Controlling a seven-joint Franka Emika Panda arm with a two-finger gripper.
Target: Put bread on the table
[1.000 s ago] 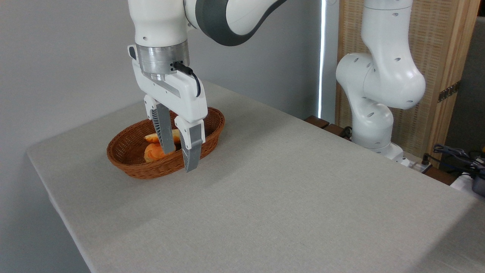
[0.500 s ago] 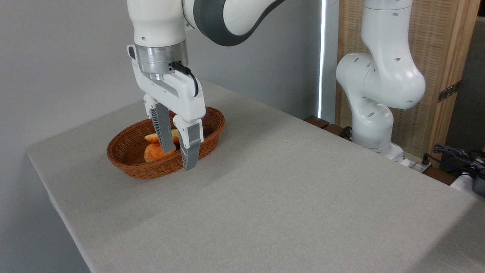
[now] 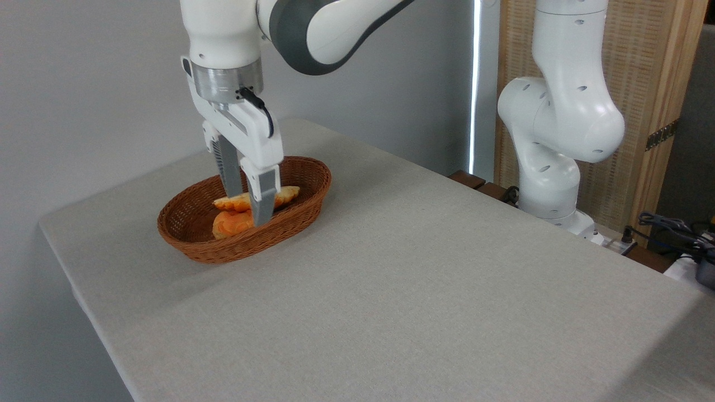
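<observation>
White and grey, the arm reaches in from the top of the view and bends at the wrist so the gripper (image 3: 247, 202) points straight down into the wicker basket (image 3: 184, 245). Its two grey fingers (image 3: 263, 192) stand apart, straddling the middle of the bread (image 3: 282, 195), which lies lengthwise in the basket directly between and beneath them. A round orange bun (image 3: 229, 222) sits just below-left of the fingertips. The basket rests on the grey desk (image 3: 424, 279).

The gripper (image 3: 247, 205) has shifted toward the table's (image 3: 391, 268) far left corner and turned, its fingers now straddling the bread (image 3: 282, 195), whose right end is uncovered.
</observation>
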